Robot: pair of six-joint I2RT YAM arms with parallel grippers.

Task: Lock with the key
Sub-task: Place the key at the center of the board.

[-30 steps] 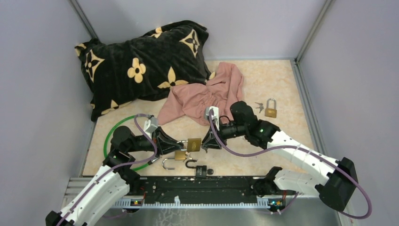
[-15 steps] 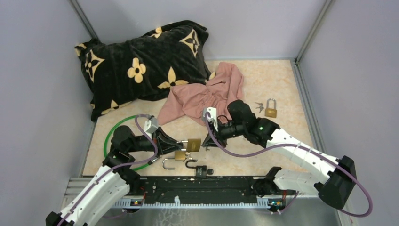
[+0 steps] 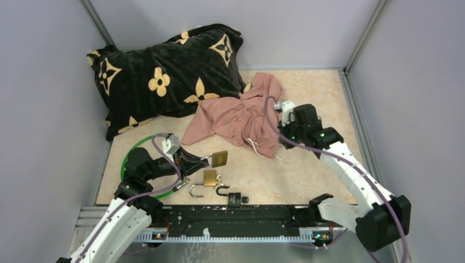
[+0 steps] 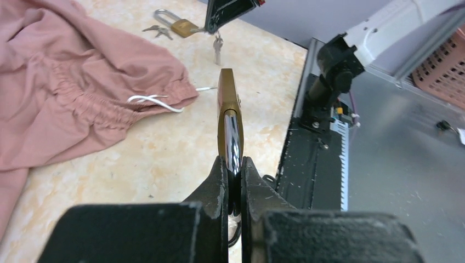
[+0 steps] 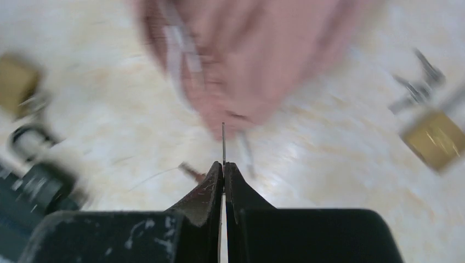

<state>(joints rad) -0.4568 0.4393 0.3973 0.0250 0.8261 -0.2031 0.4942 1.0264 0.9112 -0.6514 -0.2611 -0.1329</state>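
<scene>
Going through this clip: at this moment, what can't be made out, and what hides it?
- Right wrist view: motion blur smears the table. The key in the right hand is an edge-on sliver, so its teeth are unreadable.
- Left wrist view: the padlock in the left hand is edge-on, so its keyhole is unseen.
- Top view: the right arm covers the right hand's grip on the key.

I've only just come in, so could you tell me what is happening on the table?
The left gripper pinches a brass padlock by its shackle, holding it above the table. The right gripper is shut on a key, apart from the padlock, near the pink cloth. The key is not in the padlock.
</scene>
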